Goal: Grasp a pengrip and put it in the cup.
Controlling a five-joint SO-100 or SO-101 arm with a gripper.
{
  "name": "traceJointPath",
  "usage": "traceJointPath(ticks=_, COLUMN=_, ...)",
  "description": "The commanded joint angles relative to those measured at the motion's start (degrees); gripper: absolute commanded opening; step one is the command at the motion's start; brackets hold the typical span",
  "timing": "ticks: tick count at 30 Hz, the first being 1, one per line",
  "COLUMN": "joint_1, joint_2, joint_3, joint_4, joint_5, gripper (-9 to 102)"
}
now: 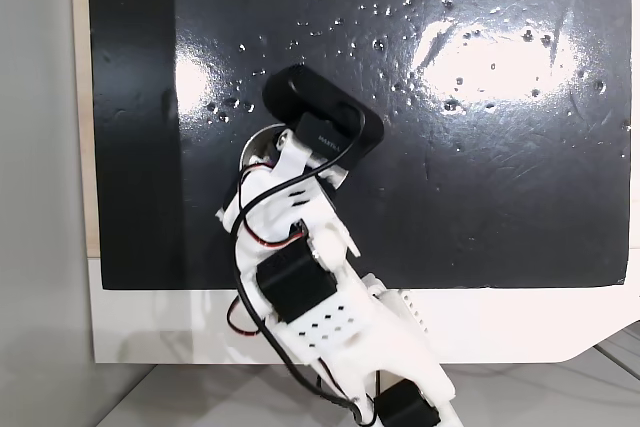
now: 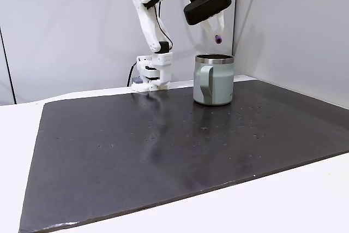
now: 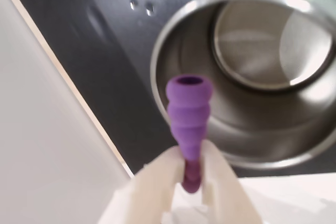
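The light-purple ribbed pengrip (image 3: 189,109) is pinched at its lower end between my white fingers (image 3: 159,179), and its open end points toward the cup. My gripper (image 3: 190,153) is shut on it. In a fixed view from the side, the pengrip (image 2: 218,39) hangs from the gripper (image 2: 217,32) a short way above the rim of the pale green cup (image 2: 213,80). The cup stands upright with its handle facing the camera. The wrist view looks down into the cup (image 3: 247,129), whose inside holds nothing. From above, the arm covers all but an arc of the cup (image 1: 257,147).
A black mat (image 2: 163,151) covers most of the white table (image 2: 305,200). The arm's base (image 2: 152,75) stands behind the mat, left of the cup. Grey walls stand behind the mat and to its right. Small droplets or specks dot the mat (image 1: 480,197).
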Motion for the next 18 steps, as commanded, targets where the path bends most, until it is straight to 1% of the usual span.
traceJointPath(ticks=1, joint_1=-1.05, joint_2=4.22, joint_3=1.14, joint_4=1.85, joint_5=2.11, gripper=0)
traceJointPath(ticks=12, joint_1=-0.62, joint_2=7.73, joint_3=3.08, joint_4=3.16, joint_5=6.5, gripper=2)
traceJointPath(ticks=14, joint_1=-0.09, joint_2=7.91, joint_3=3.08, joint_4=2.9, joint_5=7.73, gripper=8)
traceJointPath(ticks=16, joint_1=0.35, joint_2=8.26, joint_3=2.9, joint_4=2.72, joint_5=8.61, gripper=19)
traceJointPath(ticks=18, joint_1=0.53, joint_2=8.44, joint_3=2.9, joint_4=2.72, joint_5=9.32, gripper=25)
